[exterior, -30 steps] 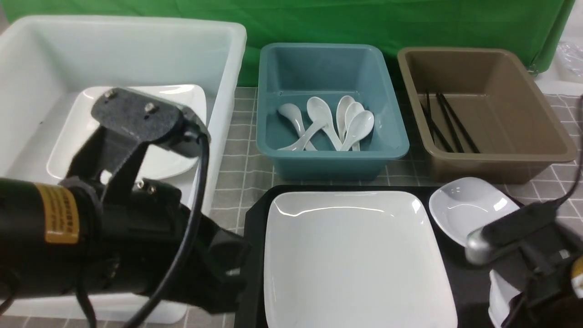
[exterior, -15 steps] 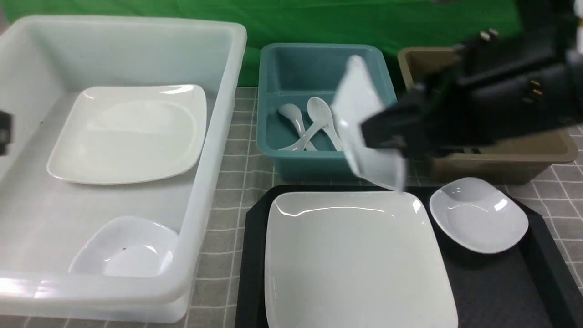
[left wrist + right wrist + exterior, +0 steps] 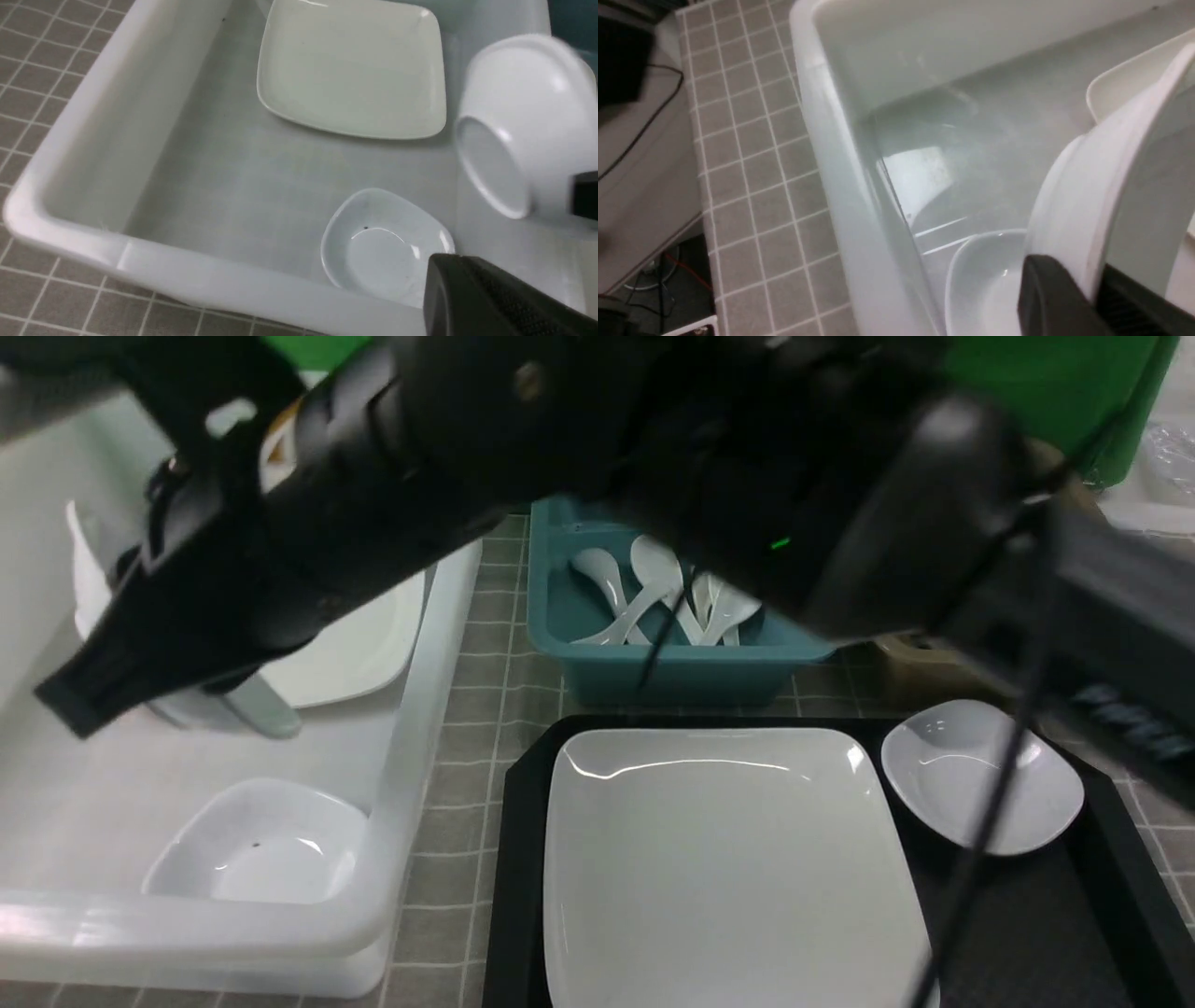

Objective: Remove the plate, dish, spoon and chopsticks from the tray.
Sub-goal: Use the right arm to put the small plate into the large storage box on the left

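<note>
The plate (image 3: pixel 728 859) lies flat on the black tray (image 3: pixel 1018 915), with a small white dish (image 3: pixel 980 784) beside it at the tray's back right. My right arm reaches across to the left. My right gripper (image 3: pixel 140 653) is shut on another small white dish (image 3: pixel 1101 186), held on edge over the white tub (image 3: pixel 411 709); this dish also shows in the left wrist view (image 3: pixel 514 126). Of my left gripper only one black finger (image 3: pixel 486 298) shows, near the tub's front. Several spoons (image 3: pixel 653 588) lie in the blue tub. No spoon or chopsticks show on the tray.
The white tub holds a large white plate (image 3: pixel 350 70) and a small dish (image 3: pixel 383 247) near its front wall. The blue tub (image 3: pixel 672 663) stands behind the tray. My right arm hides most of the brown tub (image 3: pixel 915 667) and the back of the table.
My right arm has swung left from over the blue tub to over the white tub, carrying the small dish. My left arm has pulled out of the front view.
</note>
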